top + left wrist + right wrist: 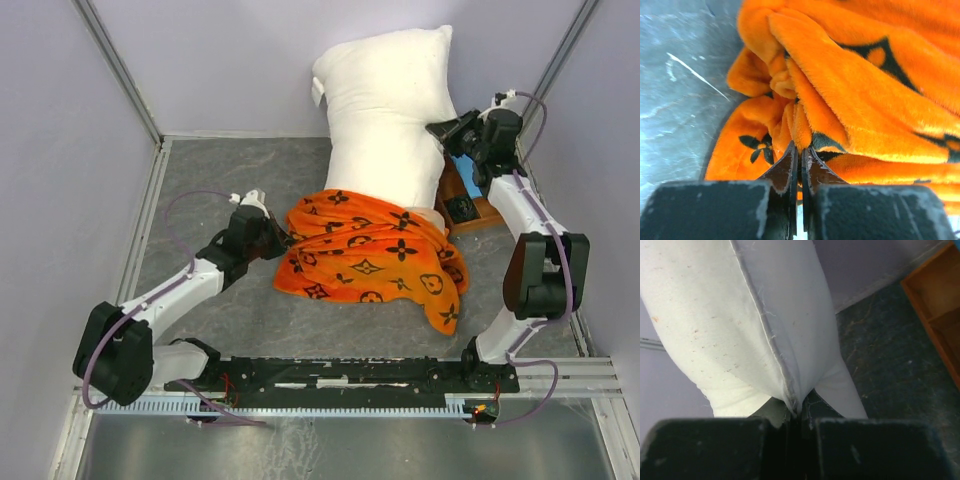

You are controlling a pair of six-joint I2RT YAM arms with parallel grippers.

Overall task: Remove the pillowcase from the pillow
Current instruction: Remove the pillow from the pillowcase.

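Observation:
The white pillow (385,110) stands up at the back middle, mostly bare, its lower end still inside the orange pillowcase (375,255), which is bunched on the grey floor. My left gripper (283,240) is shut on a fold at the pillowcase's left edge, seen close in the left wrist view (800,150) with orange fabric (850,90) between the fingers. My right gripper (438,130) is shut on the pillow's right side seam; the right wrist view (799,412) shows the white seam (765,325) pinched in the jaws.
A brown wooden box (470,200) with a light-blue cloth (465,165) sits at the right behind the pillow, under my right arm; it also shows in the right wrist view (940,305). Purple walls enclose the floor on three sides.

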